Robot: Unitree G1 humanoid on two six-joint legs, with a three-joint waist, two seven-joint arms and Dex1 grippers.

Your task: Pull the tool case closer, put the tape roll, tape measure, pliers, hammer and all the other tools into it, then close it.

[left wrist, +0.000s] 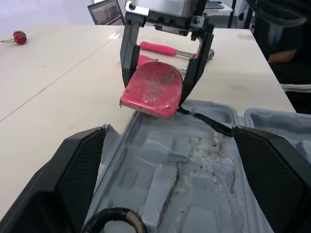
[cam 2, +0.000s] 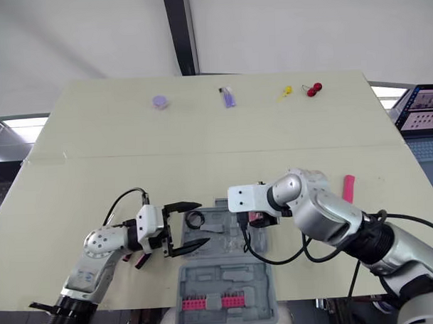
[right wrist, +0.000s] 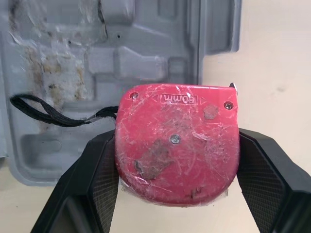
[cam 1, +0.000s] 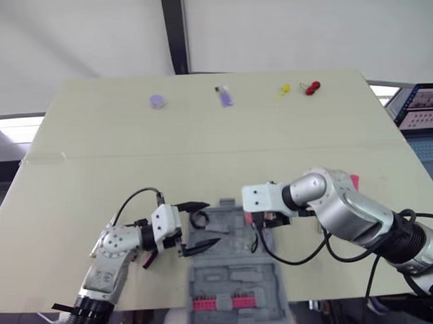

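Right claw [left wrist: 155,92] clenched on the red tape measure [right wrist: 177,143], pinching its opposite edges, at the right edge of the open tool case [cam 2: 220,279]. Left claw [cam 2: 201,223] spread wide, empty, at the case's left. Shell likely rigid, dense and slick. Wrist strap [right wrist: 53,114] dangles and may snag.

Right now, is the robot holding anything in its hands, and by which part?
The right gripper pinches the red tape measure by opposite edges of its casing. The left gripper is open, holding nothing.
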